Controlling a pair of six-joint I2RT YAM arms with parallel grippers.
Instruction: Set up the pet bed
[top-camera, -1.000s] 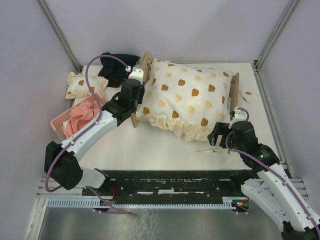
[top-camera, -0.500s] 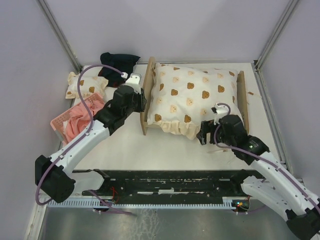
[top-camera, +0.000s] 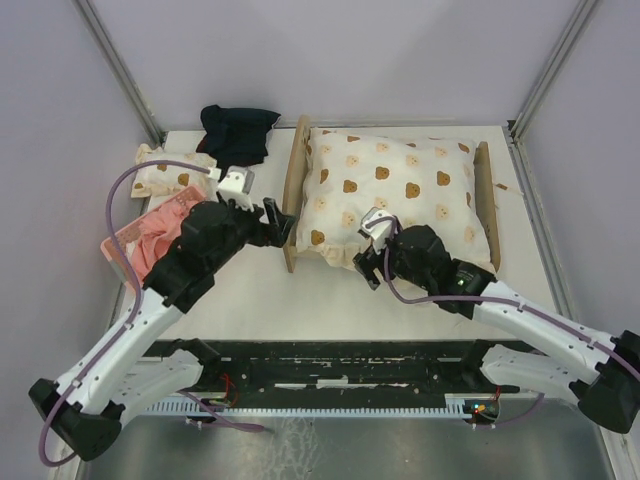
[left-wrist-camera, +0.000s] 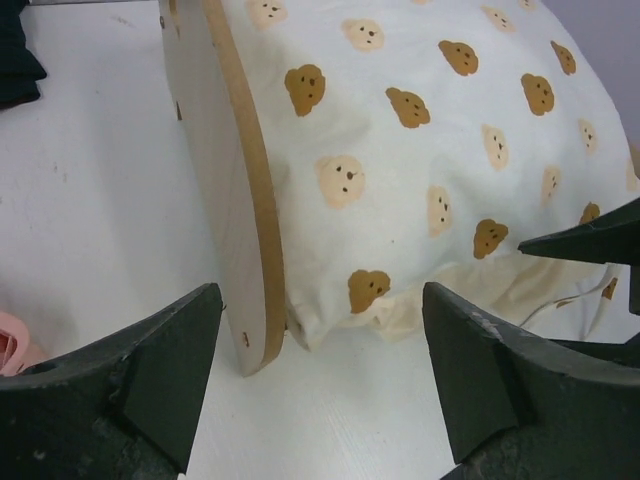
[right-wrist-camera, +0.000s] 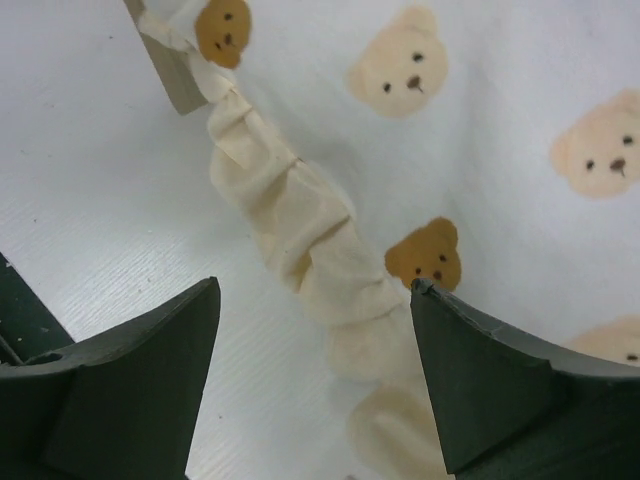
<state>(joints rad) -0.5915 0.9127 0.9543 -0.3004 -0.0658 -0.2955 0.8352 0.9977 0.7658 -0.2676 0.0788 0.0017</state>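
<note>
Plywood pet bed (top-camera: 293, 190) under quilt (top-camera: 400, 185); left hand (left-wrist-camera: 322, 300), right hand (right-wrist-camera: 315, 290) apparently empty.

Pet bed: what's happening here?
Two arms are at the pet bed, which has a bear-print quilt lying over it. The left claw is open beside the headboard. The right claw is open over the quilt's ruffled near edge. Neither holds anything.

We see a white table (top-camera: 300, 300) enclosed by pale lilac walls (top-camera: 400, 50), with aluminium corner posts (top-camera: 122, 70) and a black rail (top-camera: 340, 360) along its near edge, under soft even light.
</note>
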